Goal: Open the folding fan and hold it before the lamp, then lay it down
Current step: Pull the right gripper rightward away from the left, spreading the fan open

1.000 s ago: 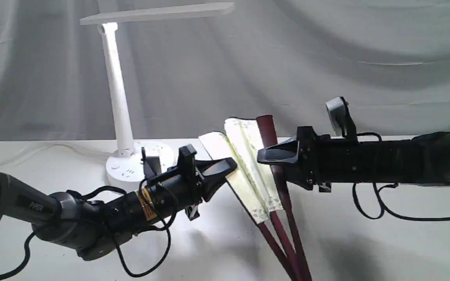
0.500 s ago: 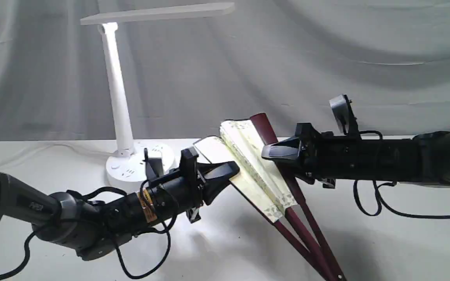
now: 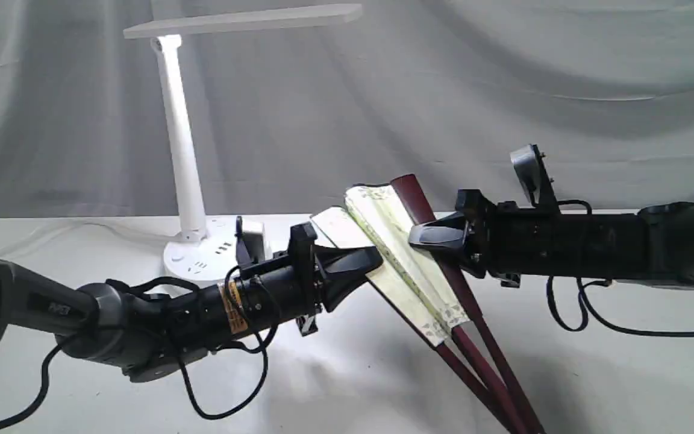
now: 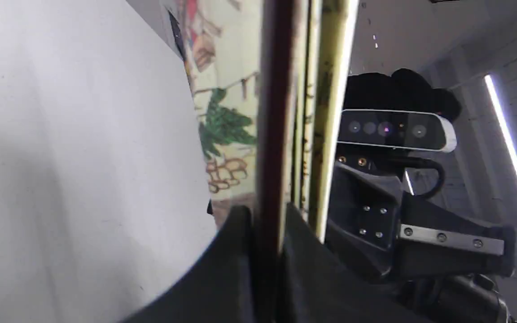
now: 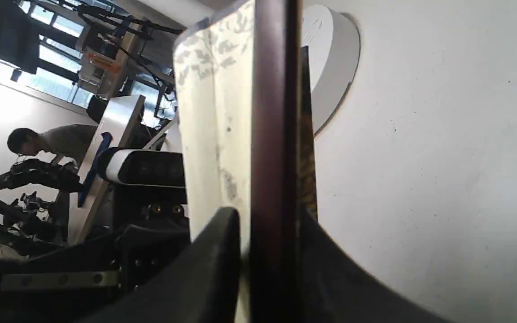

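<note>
The folding fan (image 3: 404, 256) is held tilted above the table, barely spread, its cream pleats bunched between dark maroon guards that meet low at the pivot. My left gripper (image 3: 368, 262) is shut on the left guard (image 4: 273, 134). My right gripper (image 3: 425, 236) is shut on the right guard (image 5: 269, 134), cream paper beside it. The white lamp (image 3: 187, 181) stands behind and to the left, its bar head (image 3: 244, 21) high above; its round base (image 5: 330, 58) also appears in the right wrist view.
A grey cloth backdrop (image 3: 503, 90) hangs behind the white table (image 3: 353, 374). Black cables (image 3: 594, 319) loop under both arms. In the wrist views each arm's camera housing shows opposite, and a person (image 5: 47, 141) sits far off.
Both grippers have shifted slightly right with the fan. The fan's pivot end has swung right, so the fan leans more to the left, still only slightly spread.
</note>
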